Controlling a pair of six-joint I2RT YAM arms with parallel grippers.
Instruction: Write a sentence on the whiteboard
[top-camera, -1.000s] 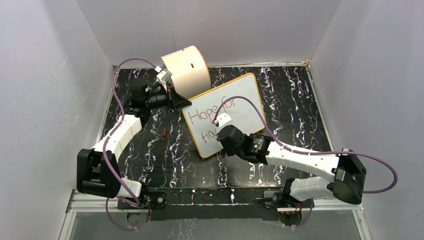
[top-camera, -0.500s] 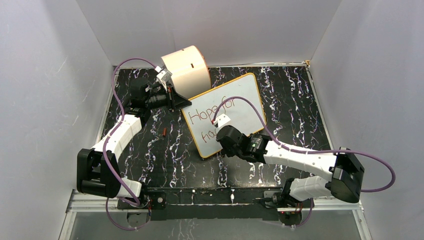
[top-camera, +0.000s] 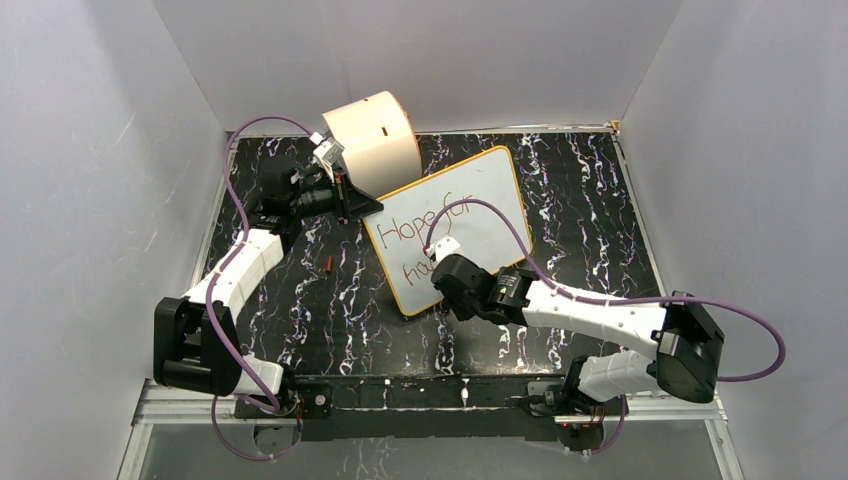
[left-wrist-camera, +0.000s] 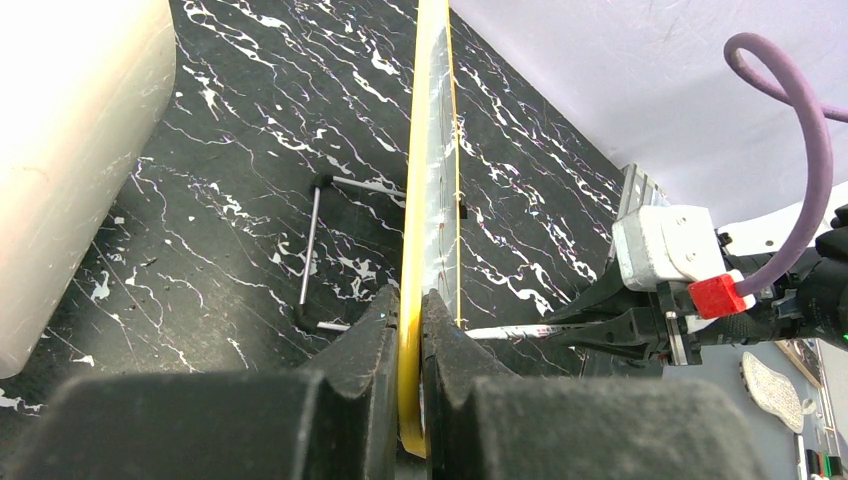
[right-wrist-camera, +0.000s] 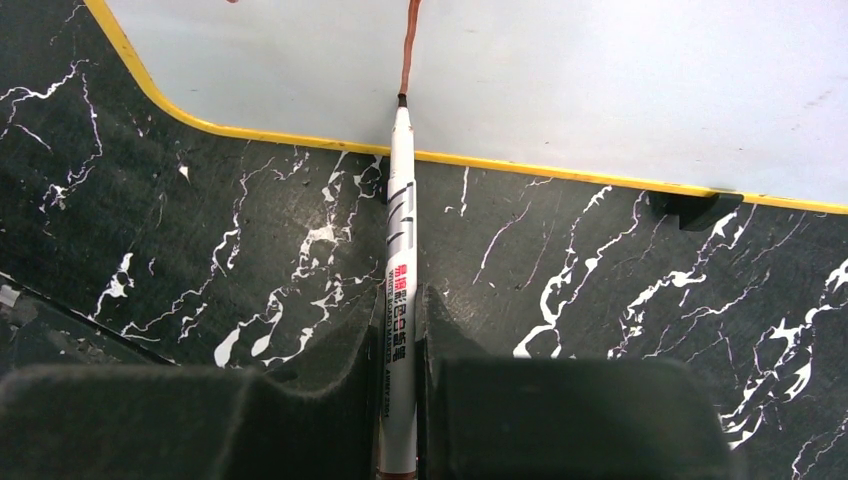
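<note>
My left hand (left-wrist-camera: 411, 300): clamped on whiteboard (top-camera: 495, 175) rim, bracing it.
My right hand (right-wrist-camera: 399, 318): pinching marker (right-wrist-camera: 401, 200), tip pressed on board for the stroke.
Sentence (top-camera: 408, 222): second line barely begun, mid-frame.

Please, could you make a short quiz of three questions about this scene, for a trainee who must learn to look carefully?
1. True or false: the tip of the marker touches the whiteboard.
2. Whose jaws clamp the whiteboard's rim? A left arm; B right arm.
3. Fill in: the sentence begins "Hope ___".
Key: 1 true; 2 A, the left gripper; 3 for.
</note>
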